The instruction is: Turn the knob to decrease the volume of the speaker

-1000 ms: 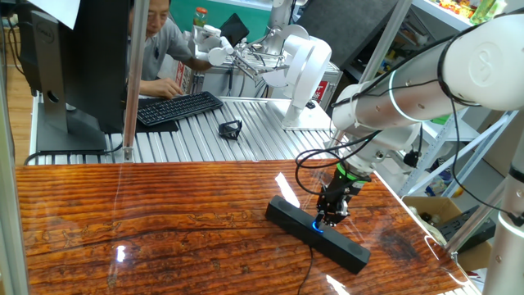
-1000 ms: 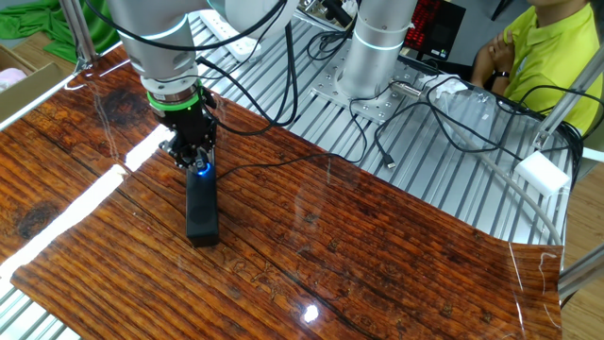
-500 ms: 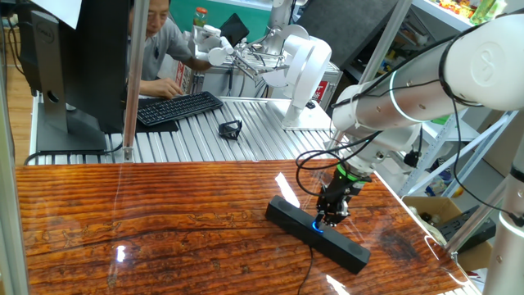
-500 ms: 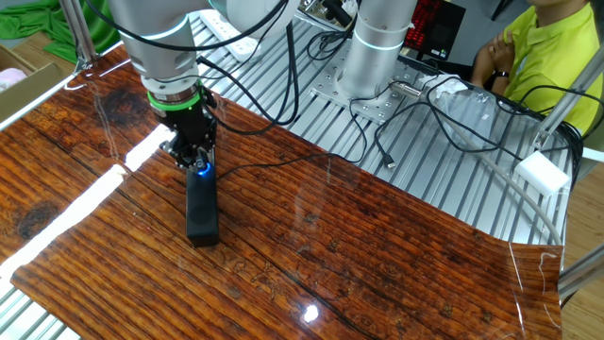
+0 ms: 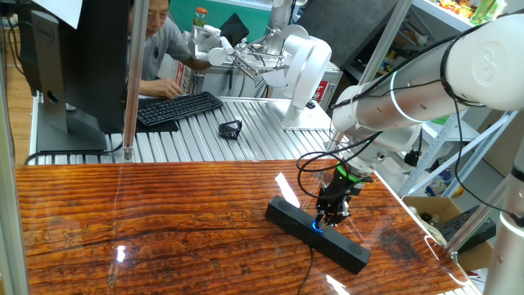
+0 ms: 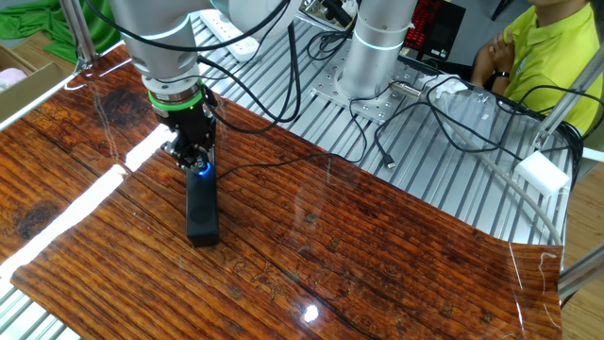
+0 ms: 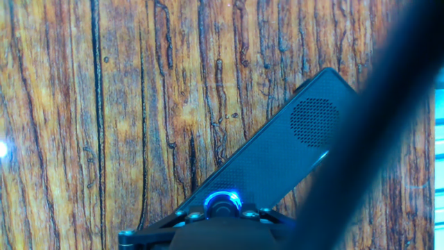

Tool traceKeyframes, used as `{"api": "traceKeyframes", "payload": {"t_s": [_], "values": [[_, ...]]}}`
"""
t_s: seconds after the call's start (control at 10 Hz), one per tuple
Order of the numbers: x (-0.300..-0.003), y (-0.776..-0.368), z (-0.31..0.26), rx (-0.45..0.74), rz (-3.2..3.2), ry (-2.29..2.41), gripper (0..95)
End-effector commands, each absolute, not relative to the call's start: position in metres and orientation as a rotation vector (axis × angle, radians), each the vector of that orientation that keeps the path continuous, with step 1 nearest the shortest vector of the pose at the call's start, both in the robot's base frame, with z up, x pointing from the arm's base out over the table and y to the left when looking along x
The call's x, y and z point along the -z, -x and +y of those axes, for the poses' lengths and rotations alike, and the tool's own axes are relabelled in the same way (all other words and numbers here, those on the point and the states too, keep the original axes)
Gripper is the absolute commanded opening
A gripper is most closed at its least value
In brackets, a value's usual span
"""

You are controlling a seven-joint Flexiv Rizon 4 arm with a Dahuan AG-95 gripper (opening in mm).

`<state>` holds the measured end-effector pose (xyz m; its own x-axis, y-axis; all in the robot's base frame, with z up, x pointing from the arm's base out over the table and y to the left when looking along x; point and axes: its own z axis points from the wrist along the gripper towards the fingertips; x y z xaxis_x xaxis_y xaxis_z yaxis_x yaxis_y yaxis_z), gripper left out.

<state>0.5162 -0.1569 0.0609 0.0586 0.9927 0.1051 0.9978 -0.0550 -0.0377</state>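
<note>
The knob (image 7: 222, 202) glows blue mid-top of the speaker (image 5: 316, 233), which lies slantwise near the bench's right edge. The gripper (image 5: 332, 216) stands directly over it, fingertips apparently closed around the knob, though the grip itself is hidden; its turning axis runs vertically through the knob.

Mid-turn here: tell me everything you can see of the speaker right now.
The speaker is a long, slim matte-black bar lying flat and diagonal on the wooden table. The hand view shows a fine perforated top with a round grille patch. Mid-top, the knob glows blue. The gripper is right on the knob. A thin black cable leads away from the bar.
</note>
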Motion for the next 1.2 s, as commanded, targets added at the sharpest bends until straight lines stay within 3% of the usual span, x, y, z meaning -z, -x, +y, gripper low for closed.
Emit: {"api": "traceKeyframes", "payload": {"t_s": [0.1, 1.2], "values": [[-0.0604, -0.5166, -0.1571, 0.078, -2.102, 2.199, 0.0], [-0.0606, -0.5165, -0.1563, 0.070, -2.248, 2.044, 0.0]]}}
